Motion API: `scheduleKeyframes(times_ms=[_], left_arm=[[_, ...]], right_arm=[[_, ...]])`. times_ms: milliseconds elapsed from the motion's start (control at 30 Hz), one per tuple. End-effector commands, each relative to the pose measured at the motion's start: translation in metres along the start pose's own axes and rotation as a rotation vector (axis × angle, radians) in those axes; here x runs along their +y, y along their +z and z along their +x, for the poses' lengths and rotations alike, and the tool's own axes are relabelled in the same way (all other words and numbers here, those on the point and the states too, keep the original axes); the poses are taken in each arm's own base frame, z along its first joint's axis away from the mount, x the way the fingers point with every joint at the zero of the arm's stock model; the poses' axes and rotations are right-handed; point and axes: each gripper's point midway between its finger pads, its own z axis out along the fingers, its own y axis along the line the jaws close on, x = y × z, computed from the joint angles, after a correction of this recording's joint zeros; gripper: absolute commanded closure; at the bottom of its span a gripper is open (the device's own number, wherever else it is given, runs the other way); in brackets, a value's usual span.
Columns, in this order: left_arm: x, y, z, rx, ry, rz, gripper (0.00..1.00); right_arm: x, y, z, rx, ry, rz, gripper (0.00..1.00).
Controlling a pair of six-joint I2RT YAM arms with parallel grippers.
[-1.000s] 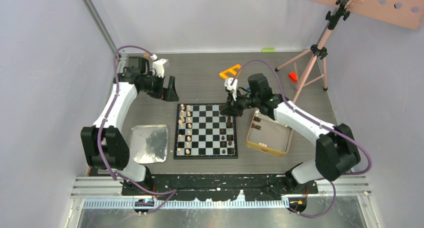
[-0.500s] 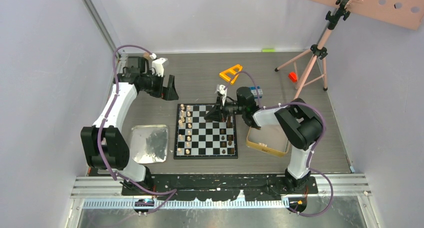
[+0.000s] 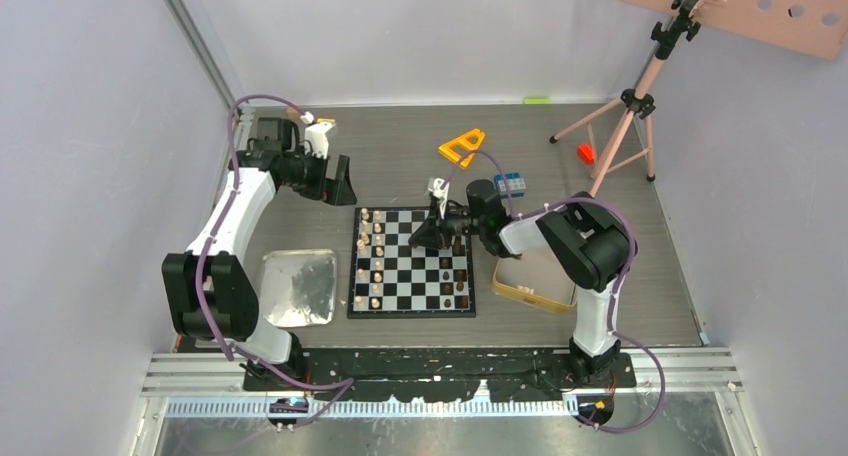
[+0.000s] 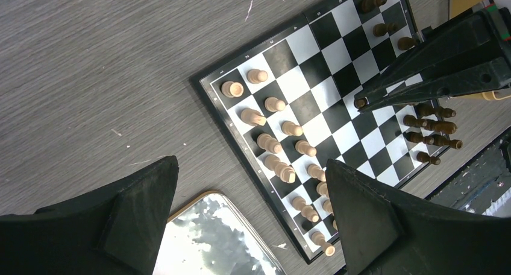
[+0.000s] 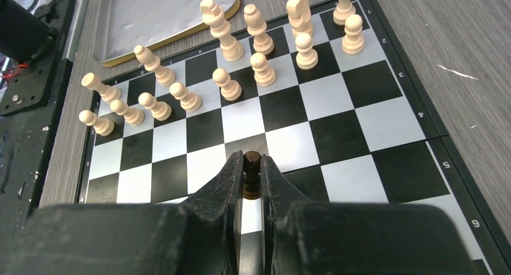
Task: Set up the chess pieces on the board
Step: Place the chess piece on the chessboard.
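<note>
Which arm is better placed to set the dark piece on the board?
Right: the right gripper is shut on the dark piece, low over the board. The left gripper is open and empty, off the board.

Right tool [image 5: 252, 160] pinched nearly closed, reaching leftward (elbow folded sharply); left tool [image 4: 252, 162] gapes wide, raised, pointing down.

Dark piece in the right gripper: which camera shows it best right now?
Right wrist: the dark piece sits close up, pinched in the right gripper over the board. Left wrist shows only its top, from afar. Top external has it too small to make out.
</note>
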Motion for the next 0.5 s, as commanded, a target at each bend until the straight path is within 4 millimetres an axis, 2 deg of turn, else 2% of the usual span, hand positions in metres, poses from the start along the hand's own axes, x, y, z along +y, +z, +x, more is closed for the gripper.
scheduleKeyframes(times_ms=[0,200,467], left_arm=[[-0.0023,-0.0094,-0.0144,-0.066,0.045,-0.004,0.04],[-0.0033,-0.0085,-0.0124,-0.062,0.044,0.003,0.04],[-0.0033,-0.0081,-0.0111,-0.059,0.045,0.004,0.04]], right_arm=[[-0.0039,0.008,-0.0104,-0.008,-0.085,0.006,0.89],[-0.0019,0.0077,-0.0041,0.008,-0.103,0.012,0.82],[-0.0003,0.0079,-0.0062,0.02,-0.112,0.014,0.68]])
